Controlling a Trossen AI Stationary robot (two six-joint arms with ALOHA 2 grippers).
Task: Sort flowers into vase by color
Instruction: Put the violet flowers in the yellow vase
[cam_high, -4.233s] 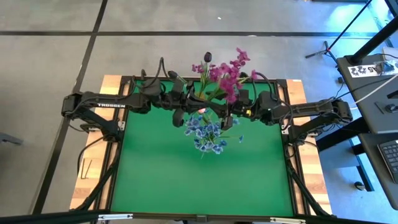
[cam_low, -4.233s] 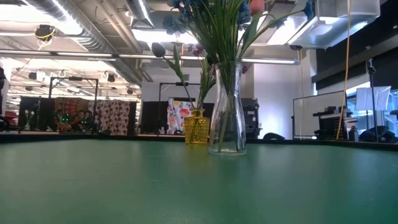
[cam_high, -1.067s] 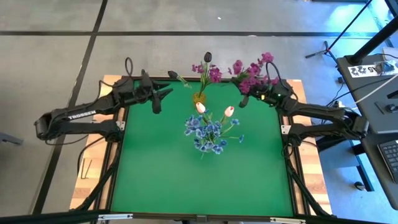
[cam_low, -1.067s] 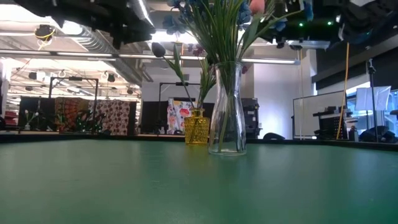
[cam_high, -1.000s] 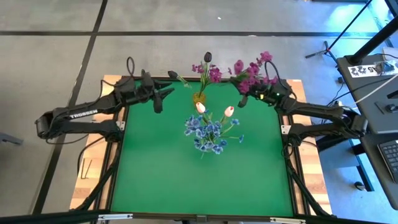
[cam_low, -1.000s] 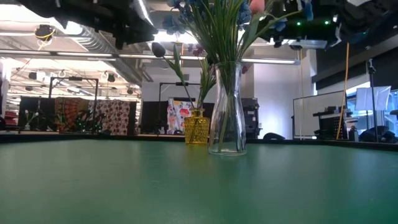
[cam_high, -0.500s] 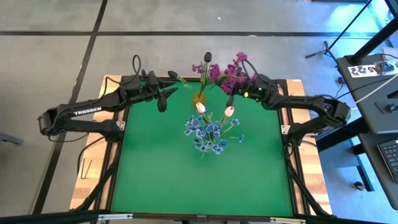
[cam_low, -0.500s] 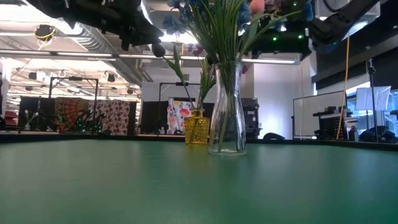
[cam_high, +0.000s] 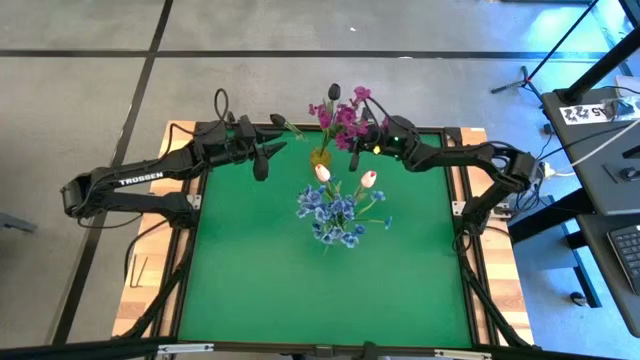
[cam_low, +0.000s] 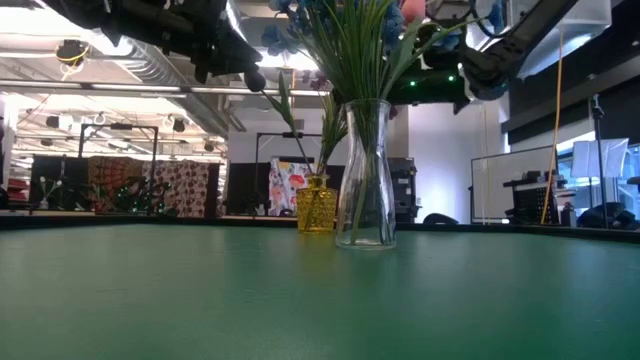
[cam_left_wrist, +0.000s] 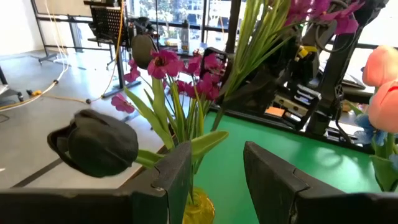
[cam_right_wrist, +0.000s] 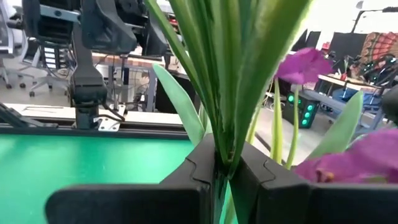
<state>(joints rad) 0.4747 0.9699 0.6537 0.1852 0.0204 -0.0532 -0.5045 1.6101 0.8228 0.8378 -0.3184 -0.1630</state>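
My right gripper (cam_high: 356, 152) hangs near the table's far edge, just right of the small yellow vase (cam_high: 320, 157), and is shut on a bunch of magenta flowers (cam_high: 350, 112). The yellow vase (cam_low: 316, 210) holds magenta sprays and dark tulip buds (cam_left_wrist: 96, 146). A clear glass vase (cam_low: 365, 180) mid-table holds blue sprays (cam_high: 335, 215) and white-pink tulips (cam_high: 368, 179). My left gripper (cam_high: 262, 158) hovers open just left of the yellow vase, with nothing between its fingers (cam_left_wrist: 177, 177). My right gripper pinches the green stems (cam_right_wrist: 221, 140) of the magenta bunch together between its two fingers. The fingers come in from the table's right side, across the stems. The bunch is lifted clear of the table, and its blossoms (cam_right_wrist: 305, 65) spread out beyond the fingers.
The two vases stand close together, the yellow one behind the clear one toward the far edge. Both arms reach in over the far part of the green mat (cam_high: 320, 290), whose near half lies bare. Wooden table borders (cam_high: 140, 300) flank the mat.
My right gripper has closed on the stems of the magenta bunch and now holds it by the yellow vase. My left gripper has edged a little toward the left and opened.
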